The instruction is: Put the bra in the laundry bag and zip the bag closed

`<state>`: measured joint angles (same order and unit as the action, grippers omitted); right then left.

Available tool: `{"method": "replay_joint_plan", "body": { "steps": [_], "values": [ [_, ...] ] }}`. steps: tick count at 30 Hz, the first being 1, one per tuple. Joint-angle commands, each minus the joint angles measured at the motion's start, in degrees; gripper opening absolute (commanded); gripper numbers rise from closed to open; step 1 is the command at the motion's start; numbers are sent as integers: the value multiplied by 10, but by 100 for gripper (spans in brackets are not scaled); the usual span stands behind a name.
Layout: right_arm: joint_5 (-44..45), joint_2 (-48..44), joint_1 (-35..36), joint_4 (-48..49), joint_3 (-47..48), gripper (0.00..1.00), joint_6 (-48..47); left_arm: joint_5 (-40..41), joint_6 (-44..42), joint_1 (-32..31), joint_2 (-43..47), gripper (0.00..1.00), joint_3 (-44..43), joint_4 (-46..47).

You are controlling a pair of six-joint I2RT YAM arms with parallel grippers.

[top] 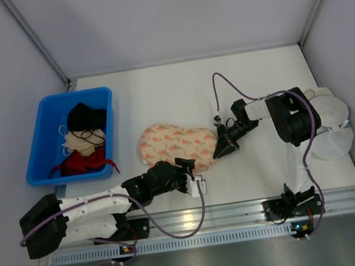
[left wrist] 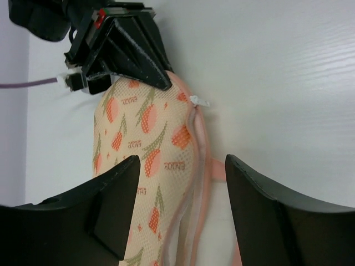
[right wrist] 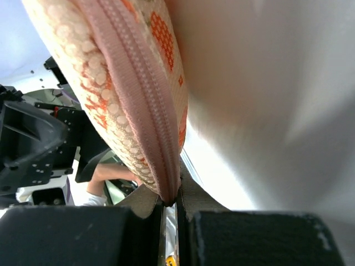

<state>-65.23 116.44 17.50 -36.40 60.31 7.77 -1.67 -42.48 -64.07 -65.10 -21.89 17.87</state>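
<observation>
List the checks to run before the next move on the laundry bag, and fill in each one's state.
1. Hold: right gripper shut on the zip rim: ok.
2. Readiness: left gripper open, a finger on either side of the rim: ok.
3. Fold: laundry bag lies with its lobes together: ok.
4. Contents: bra inside the bag: cannot tell, it shows in no view.
5. Zip closed along its whole length: cannot tell, only part shows.
6. Access: small white tab on the rim not gripped by either arm: ok.
</observation>
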Motion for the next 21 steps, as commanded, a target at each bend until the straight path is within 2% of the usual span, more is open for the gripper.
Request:
{"method": "replay_joint_plan", "body": {
  "steps": [1, 5, 7, 11, 15, 17, 18, 21],
  "values": [
    [-36, -2, 0, 11, 2, 0, 3, -95, -103, -3, 41, 68, -27, -122],
    [-40, 2, 0, 9, 2, 0, 3, -91, -213, -15, 13, 59, -52, -134],
    [-45, 2, 0, 9, 1, 0, 5, -79, -250, -21, -11, 58, -54, -120],
    [-53, 0, 0, 9, -3, 0, 11, -39, -318, -40, -53, 55, -16, 15],
    [-61, -1, 0, 12, -7, 0, 14, -19, -411, -57, -123, 57, 39, 228],
    [-61, -2, 1, 12, -9, 0, 15, -10, -430, -62, -152, 58, 56, 276],
    [-62, -3, 1, 12, -12, 0, 15, -2, -444, -63, -182, 59, 62, 333],
    [-61, -3, 0, 13, -13, 0, 19, 11, -469, -64, -242, 59, 67, 396]
  ]
}}
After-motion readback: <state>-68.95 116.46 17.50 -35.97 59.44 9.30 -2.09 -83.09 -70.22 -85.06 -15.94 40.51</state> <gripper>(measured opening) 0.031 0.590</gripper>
